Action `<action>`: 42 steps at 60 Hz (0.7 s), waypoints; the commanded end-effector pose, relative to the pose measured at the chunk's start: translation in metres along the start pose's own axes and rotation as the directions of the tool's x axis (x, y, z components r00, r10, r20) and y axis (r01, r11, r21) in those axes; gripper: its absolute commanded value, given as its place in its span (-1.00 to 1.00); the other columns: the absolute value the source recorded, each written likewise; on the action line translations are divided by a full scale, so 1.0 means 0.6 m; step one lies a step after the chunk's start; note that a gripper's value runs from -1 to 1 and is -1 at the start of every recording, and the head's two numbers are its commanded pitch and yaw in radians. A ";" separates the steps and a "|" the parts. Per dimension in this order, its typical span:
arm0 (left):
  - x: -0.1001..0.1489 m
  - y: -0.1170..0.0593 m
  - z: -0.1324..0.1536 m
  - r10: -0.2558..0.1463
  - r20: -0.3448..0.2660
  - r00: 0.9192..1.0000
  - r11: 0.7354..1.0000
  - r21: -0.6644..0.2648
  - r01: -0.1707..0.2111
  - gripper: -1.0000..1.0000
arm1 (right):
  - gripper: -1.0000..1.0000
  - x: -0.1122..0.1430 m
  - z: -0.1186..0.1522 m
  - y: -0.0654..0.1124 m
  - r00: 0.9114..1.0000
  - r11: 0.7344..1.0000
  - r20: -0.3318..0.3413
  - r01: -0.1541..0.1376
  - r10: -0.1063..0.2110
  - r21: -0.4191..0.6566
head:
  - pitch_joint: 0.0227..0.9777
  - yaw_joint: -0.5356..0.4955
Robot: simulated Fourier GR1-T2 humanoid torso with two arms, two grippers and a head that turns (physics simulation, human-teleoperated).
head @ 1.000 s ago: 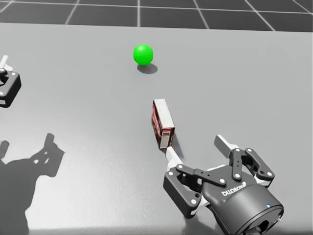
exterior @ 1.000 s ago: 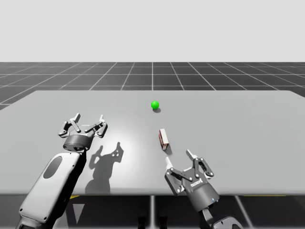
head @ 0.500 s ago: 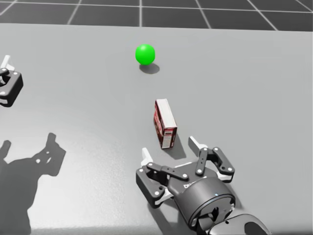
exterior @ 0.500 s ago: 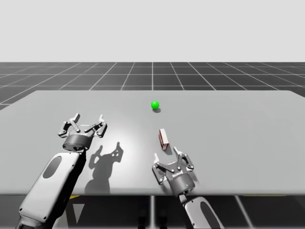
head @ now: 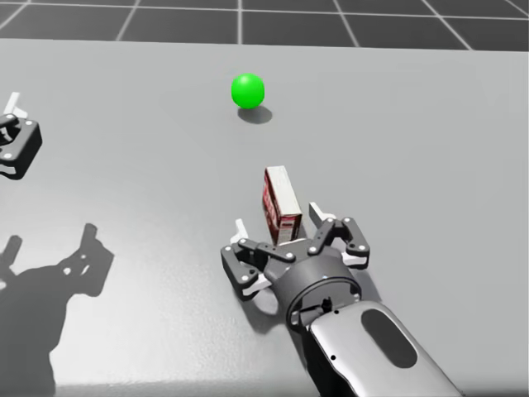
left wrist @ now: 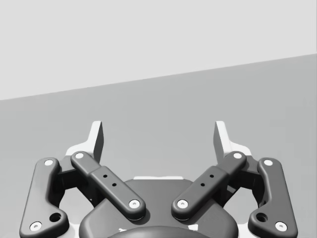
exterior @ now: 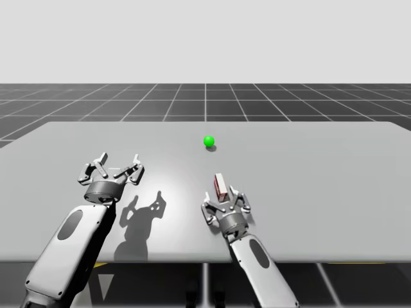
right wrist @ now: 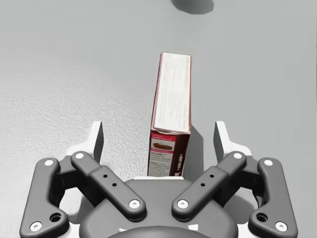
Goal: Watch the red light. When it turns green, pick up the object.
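The grey table (exterior: 334,167) bears everything. My left gripper (exterior: 119,158) hangs over its left part, jaws spread wide with nothing between them, well apart from the rest. My right gripper (right wrist: 158,134) sits near the middle, jaws also spread. The near end of the narrow red-and-white box (right wrist: 171,94) lies on the table between its fingers, untouched by either. Beyond the box glows the small green light (exterior: 209,141).

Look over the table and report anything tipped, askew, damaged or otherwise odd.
Nothing stands out. The small red and white box sits intact on the grey table, between the open fingers of my right gripper, touching neither. The round green light sits beyond it. My left gripper is open, well apart from the box.
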 end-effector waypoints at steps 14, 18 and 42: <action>0.000 0.000 0.000 -0.001 0.000 1.000 1.000 0.000 0.001 -1.00 | 1.00 -0.011 -0.015 -0.004 1.000 1.000 -0.006 -0.010 0.010 -0.011 | 0.62 -0.09; 0.000 0.000 0.000 -0.001 0.000 1.000 1.000 0.000 0.001 -1.00 | 1.00 -0.011 -0.014 -0.005 1.000 1.000 -0.008 -0.002 0.002 -0.016 | 0.61 -0.09; -0.001 -0.003 0.000 -0.005 0.000 1.000 1.000 -0.001 0.005 -1.00 | 1.00 -0.020 -0.009 -0.013 1.000 0.999 0.003 0.007 -0.007 -0.047 | 0.22 -0.11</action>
